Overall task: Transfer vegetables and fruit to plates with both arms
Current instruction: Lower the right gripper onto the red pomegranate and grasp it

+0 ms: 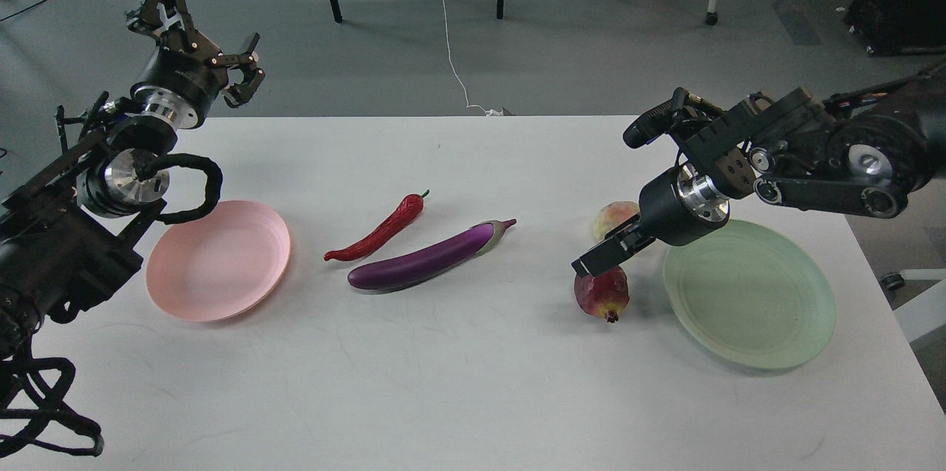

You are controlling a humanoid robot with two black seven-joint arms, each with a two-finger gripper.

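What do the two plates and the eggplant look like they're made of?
Pink plate: likely plastic, smooth and matte, evenly coloured with a thin rim. Green plate: probably the same plastic, with faint concentric rings on its face. Eggplant: glossy purple skin with a sharp highlight along its length and a dull grey cap; the uniform sheen suggests a plastic replica, though a real one can't be ruled out.

Eggplant (425,260) glossy purple; plates (750,293) smooth matt plastic; table (458,382) matt white.

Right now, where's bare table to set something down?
Free: the wide front strip below the pink plate, eggplant and green plate; also the back strip behind the chili. Crowded: right gripper, pomegranate and pale fruit beside the green plate.
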